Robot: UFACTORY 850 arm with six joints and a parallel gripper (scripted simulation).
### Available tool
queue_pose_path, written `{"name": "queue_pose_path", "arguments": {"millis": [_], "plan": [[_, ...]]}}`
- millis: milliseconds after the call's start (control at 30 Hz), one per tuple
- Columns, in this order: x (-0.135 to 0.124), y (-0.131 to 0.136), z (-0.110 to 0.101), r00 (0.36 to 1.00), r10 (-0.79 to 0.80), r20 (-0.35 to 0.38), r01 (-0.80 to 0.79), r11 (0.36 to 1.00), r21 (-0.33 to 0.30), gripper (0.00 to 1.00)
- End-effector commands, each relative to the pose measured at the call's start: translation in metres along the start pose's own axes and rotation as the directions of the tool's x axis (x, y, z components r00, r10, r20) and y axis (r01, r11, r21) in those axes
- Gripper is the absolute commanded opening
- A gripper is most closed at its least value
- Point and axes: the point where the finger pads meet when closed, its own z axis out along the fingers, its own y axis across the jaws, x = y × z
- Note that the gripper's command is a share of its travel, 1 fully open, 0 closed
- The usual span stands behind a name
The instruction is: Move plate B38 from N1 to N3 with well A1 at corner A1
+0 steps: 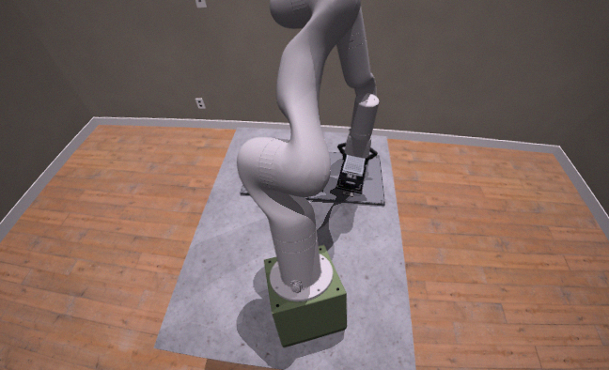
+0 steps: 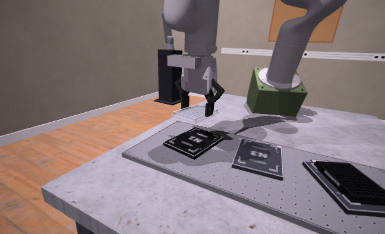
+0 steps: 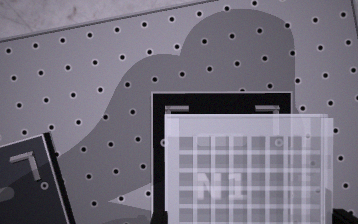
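Here the gripper point(image 2: 196, 109) is clamped across the clear plate B38 point(image 2: 192, 113), holding it level in the air above nest N1 point(image 2: 193, 142) (its printed name reads through the wells). Nest N3 point(image 2: 258, 158) lies bare beside; black plate B83 point(image 2: 356, 182) rests on its nest.

Even overhead light, broad sharp-edged arm shadow on the perforated deck point(image 2: 210, 178), sharp, glare-free views.
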Motion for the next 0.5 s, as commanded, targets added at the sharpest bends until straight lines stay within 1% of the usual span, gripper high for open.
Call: {"name": "queue_pose_path", "arguments": {"millis": [0,200,467], "plan": [[0.001,0.000,-0.008,1.000,0.000,0.000,0.000,1.000,0.000,0.00],[0.001,0.000,-0.018,1.000,0.000,0.000,0.000,1.000,0.000,0.00],[0.001,0.000,-0.019,1.000,0.000,0.000,0.000,1.000,0.000,0.00]]}}
